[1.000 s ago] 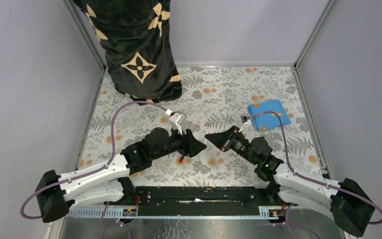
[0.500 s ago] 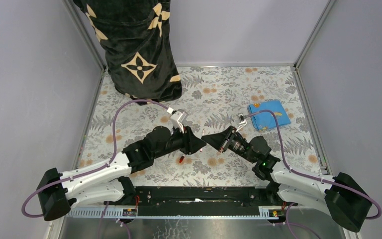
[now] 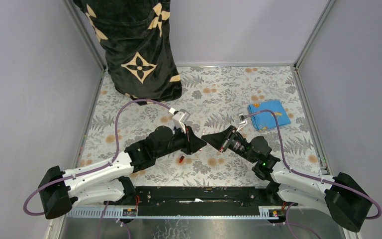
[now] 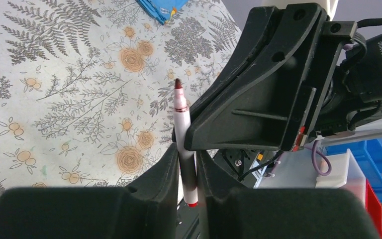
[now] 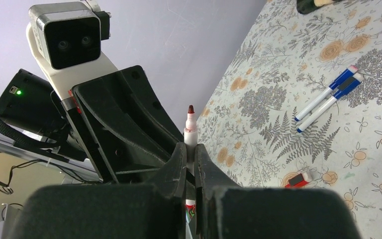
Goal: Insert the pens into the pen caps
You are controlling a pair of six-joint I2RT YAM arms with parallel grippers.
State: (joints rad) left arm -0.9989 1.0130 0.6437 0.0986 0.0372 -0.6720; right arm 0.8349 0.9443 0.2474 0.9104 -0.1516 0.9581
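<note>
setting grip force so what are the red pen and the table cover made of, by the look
The red pen: white barrel looks like smooth hard plastic, with a faint sheen; its dark tip looks like matte felt. The table cover: flat floral-printed sheet, matte, no folds; vinyl or paper, cannot tell which.

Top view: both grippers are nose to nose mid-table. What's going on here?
The arms meet over the middle of the table around one red-tipped pen. The left gripper pinches it, and the right gripper is closed on it too, so this looks like a hand-over or regrasp. The pen is uncapped, and the red cap lies on the table below. Two blue pens lie side by side, seemingly already capped.
</note>
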